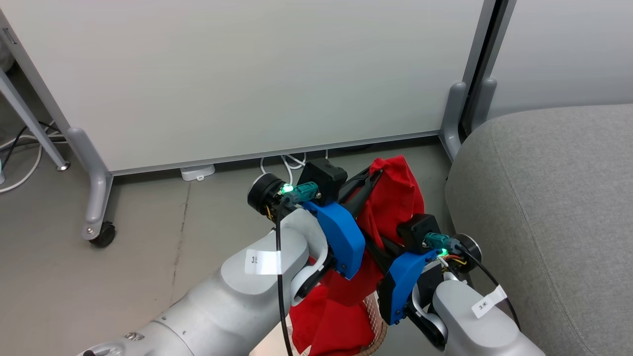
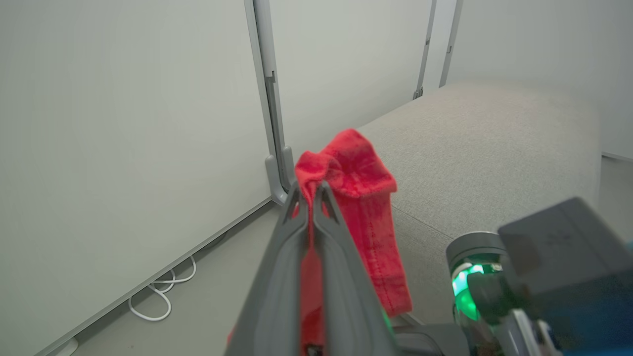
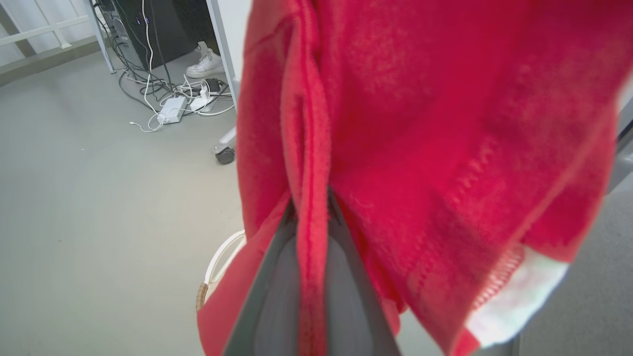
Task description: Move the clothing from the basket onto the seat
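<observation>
Red clothing hangs stretched between my two grippers, above the floor and just left of the grey seat. My left gripper is shut on its top edge, and in the left wrist view the left gripper pinches a red fold with the seat behind it. My right gripper is shut on a lower fold of the clothing, which has white trim at one corner. The cloth's lower end drapes into the basket, which is mostly hidden beneath my arms.
A white partition on castors stands close ahead, with cables under it. The basket's handle shows below the cloth. Cables and a power strip lie on the grey floor, with a white shoe beyond.
</observation>
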